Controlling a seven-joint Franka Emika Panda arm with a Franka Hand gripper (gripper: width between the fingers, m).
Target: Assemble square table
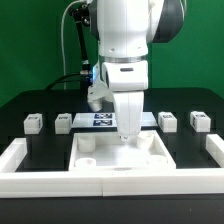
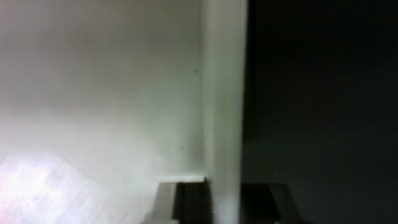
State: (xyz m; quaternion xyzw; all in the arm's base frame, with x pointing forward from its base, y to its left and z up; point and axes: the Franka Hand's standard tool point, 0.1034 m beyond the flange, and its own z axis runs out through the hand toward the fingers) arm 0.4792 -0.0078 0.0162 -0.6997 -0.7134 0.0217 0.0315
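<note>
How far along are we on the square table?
Done: the tabletop lies flat by the front border wall. In hand: the gripper looks shut on the tabletop's far edge. Left: all four legs stand loose behind it, and none is fitted.

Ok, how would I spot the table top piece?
Find the big white robot arm in the middle. At its gripper lies the square tabletop, inside the low white border wall. It is the one wide flat slab with round holes, unlike the small tagged legs behind it.
</note>
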